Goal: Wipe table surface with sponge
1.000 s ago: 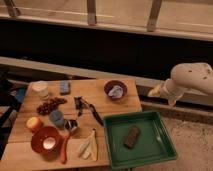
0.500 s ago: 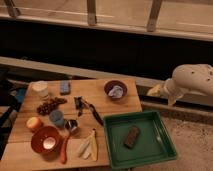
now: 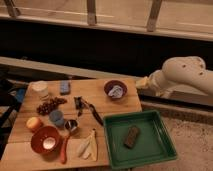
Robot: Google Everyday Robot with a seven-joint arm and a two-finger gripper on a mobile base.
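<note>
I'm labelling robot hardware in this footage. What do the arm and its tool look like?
The arm is a bulky, rounded cream-white shell with a few small dark spots, narrowing to a pale tan tool beside the far right corner of the table surface. No cables show.

The bench (image 3: 125, 105) is light tan wood, striped by its planks. On it the sponge (image 3: 64, 87) is blue, the tray (image 3: 156, 127) is green, its block (image 3: 132, 136) is dark brown, one bowl (image 3: 115, 90) is maroon and the other bowl (image 3: 45, 140) is orange. The pale tan tool (image 3: 143, 82) hangs at the bench's far right corner.
</note>
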